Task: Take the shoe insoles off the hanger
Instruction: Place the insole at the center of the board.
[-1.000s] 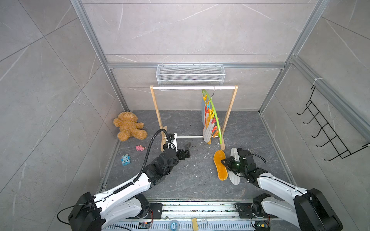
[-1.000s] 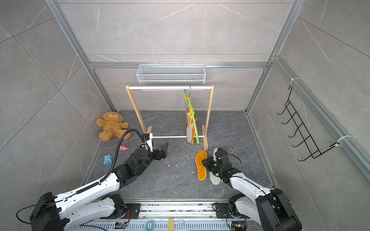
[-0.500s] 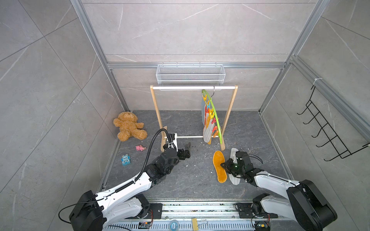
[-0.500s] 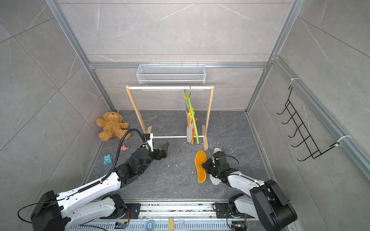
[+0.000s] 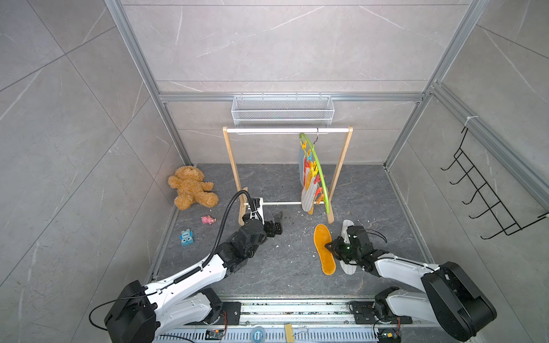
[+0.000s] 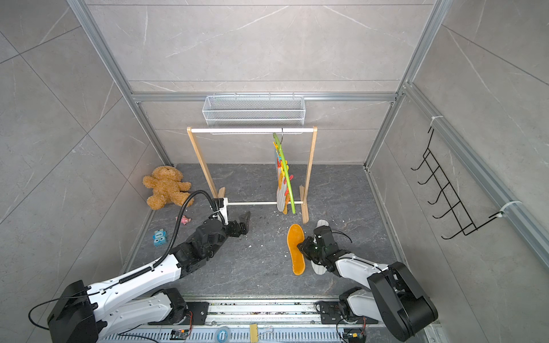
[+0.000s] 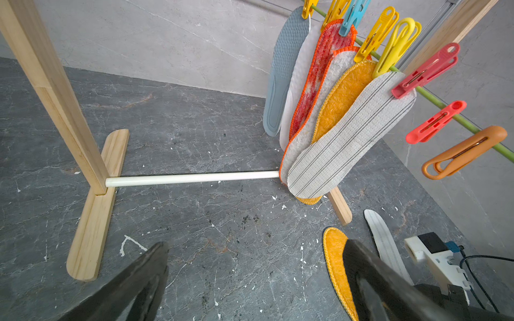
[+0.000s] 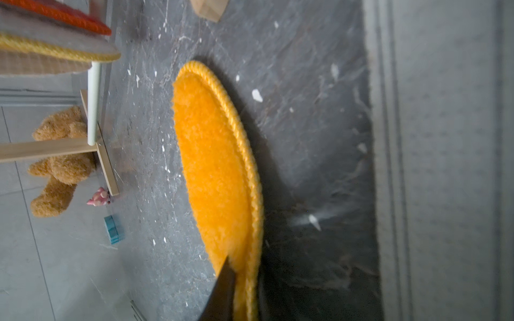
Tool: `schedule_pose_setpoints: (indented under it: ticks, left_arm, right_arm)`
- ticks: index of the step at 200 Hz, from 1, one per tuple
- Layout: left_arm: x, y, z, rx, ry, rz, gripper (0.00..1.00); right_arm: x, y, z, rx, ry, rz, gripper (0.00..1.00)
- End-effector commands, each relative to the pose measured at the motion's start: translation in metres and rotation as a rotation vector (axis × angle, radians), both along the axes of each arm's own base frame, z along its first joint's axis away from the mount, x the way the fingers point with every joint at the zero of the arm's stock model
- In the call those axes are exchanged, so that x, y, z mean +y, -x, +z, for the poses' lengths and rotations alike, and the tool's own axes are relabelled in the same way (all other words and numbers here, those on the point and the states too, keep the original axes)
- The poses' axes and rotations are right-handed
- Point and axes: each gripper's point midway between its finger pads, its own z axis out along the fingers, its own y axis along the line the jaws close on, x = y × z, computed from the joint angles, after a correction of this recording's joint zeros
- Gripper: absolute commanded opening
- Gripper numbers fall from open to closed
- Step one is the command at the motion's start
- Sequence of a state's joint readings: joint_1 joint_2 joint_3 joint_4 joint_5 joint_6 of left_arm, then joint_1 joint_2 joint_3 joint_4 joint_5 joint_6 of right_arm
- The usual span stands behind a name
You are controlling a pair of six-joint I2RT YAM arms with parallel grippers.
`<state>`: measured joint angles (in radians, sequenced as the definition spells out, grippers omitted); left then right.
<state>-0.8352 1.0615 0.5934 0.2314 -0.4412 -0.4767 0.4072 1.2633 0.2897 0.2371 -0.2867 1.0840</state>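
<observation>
right gripper [image 5: 329, 247] has lowered the orange insole [image 5: 324, 261] by its edge to the floor, where it lies flat just beside the striped insole. the right wrist view shows that edge between the jaws, but i cannot tell whether they pinch it or have let go. further in, the left gripper [image 5: 276, 224] hovers spread wide and empty above the floor, facing the rail [image 5: 285, 130]. beyond it, six insoles [image 7: 347, 133] hang clipped in an overlapping fan on the green hanger [image 5: 320, 170], hooked near the rail's right end.
</observation>
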Motion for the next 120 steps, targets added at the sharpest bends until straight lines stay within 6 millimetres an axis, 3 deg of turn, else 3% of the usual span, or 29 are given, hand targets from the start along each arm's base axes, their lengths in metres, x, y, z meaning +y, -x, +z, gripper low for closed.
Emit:
schedule_pose_setpoints:
  ticks: [1, 46, 120]
  left_arm:
    - [-0.002, -0.004, 0.014, -0.027, 0.052, 0.01, 1.0]
    - [-0.001, -0.004, 0.013, -0.024, 0.052, 0.008, 1.0]
    - [0.0, -0.004, 0.006, -0.013, 0.035, 0.007, 0.99]
  right_arm:
    - [0.0, 0.0, 0.0, 0.0, 0.009, -0.012, 0.26]
    - [-0.003, 0.002, 0.002, -0.005, 0.018, -0.018, 0.42]
    - [-0.024, 0.001, 0.021, -0.031, 0.178, -0.015, 0.79]
